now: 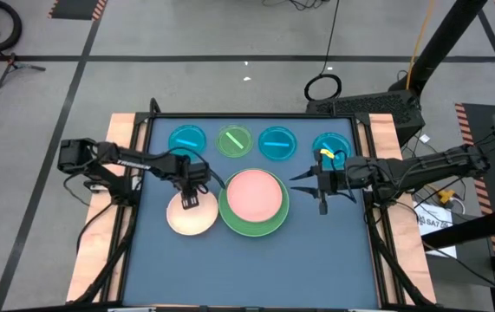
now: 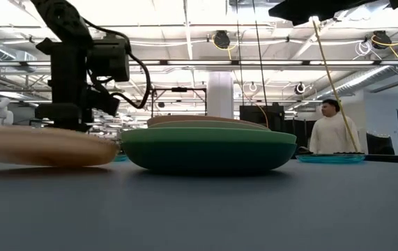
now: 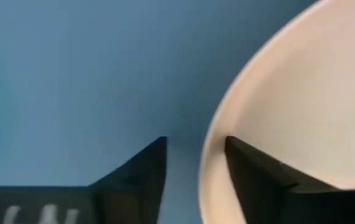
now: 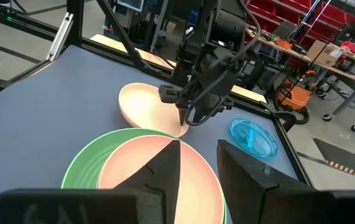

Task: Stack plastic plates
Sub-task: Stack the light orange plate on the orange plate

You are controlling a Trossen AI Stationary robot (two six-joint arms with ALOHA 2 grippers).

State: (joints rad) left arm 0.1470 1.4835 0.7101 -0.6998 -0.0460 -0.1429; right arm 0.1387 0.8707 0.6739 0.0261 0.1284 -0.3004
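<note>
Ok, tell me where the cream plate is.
In the high view the cream plate lies left of centre, its edge against the green plate holding the pink one, with the left hand straddling its rim.

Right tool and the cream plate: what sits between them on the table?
In the high view, the pink plate, stacked on the green plate, lies between the right tool and the cream plate.

A big workshop hall is shown: long ceiling lights (image 2: 185, 17) are hung on beams, red shelves (image 4: 326, 18) and cluttered workbenches (image 4: 301, 53) are seen, and floor tape (image 1: 65, 82) is laid.
</note>
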